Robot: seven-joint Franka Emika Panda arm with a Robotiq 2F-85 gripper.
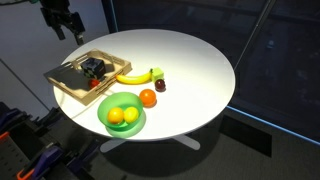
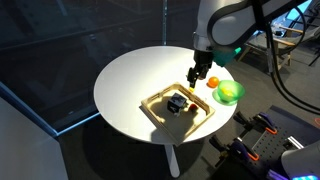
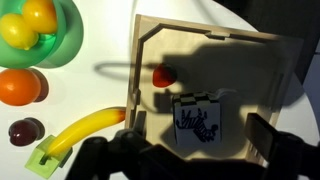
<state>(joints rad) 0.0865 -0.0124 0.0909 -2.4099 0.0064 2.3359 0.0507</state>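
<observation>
The gripper [image 3: 200, 145] fills the lower edge of the wrist view. Its fingers [image 3: 265, 135] are spread wide with nothing between them. Below it lies the tray [image 3: 215, 32]. In the tray a dark block [image 3: 197, 122] sits under the gap, and a small red thing [image 3: 162, 75] lies near the tray's left wall. Outside that wall are a banana [image 3: 85, 130], a plum [image 3: 22, 130], an orange [image 3: 18, 87] and a green bowl [image 3: 68, 30] holding fruit.

In an exterior view the bowl [image 1: 135, 122] is closest, just in front of the tray [image 1: 62, 83] on the table [image 1: 200, 70]. The banana [image 1: 135, 75] lies beside the tray, with the orange [image 1: 148, 97] and plum [image 1: 160, 86] near it. The gripper [image 1: 62, 28] hangs above the tray, clear of it.

In an exterior view the tray [image 2: 145, 104] is nearest, with the block [image 2: 178, 103] inside. The gripper [image 2: 200, 75] hovers over the tray's far side without touching it. The orange [image 2: 212, 81] and bowl [image 2: 230, 92] lie beyond the tray.
</observation>
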